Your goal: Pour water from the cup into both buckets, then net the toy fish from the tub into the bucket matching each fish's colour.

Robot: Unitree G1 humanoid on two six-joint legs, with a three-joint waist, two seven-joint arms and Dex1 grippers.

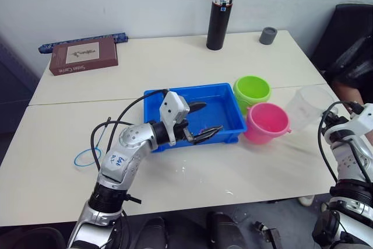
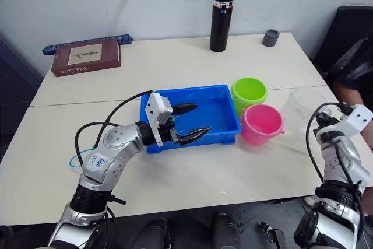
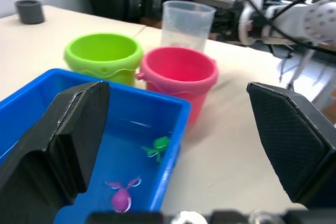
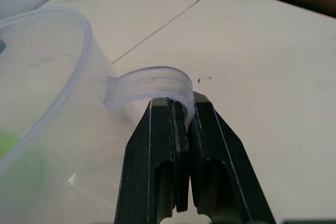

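While the cup (image 2: 304,107) stands upright on the table (image 1: 70,80) to the right of the pink bucket (image 1: 266,122), its handle (image 4: 152,85) is pinched between the pressed-together fingers of the right gripper (image 4: 178,116). The green bucket (image 1: 252,90) is seen just beyond the pink one, both beside the right end of the tub (image 1: 224,109). One green fish (image 3: 159,145) and one pink fish (image 3: 122,196) lie in the tub. The left gripper (image 1: 201,122) is held spread over the tub's near rim.
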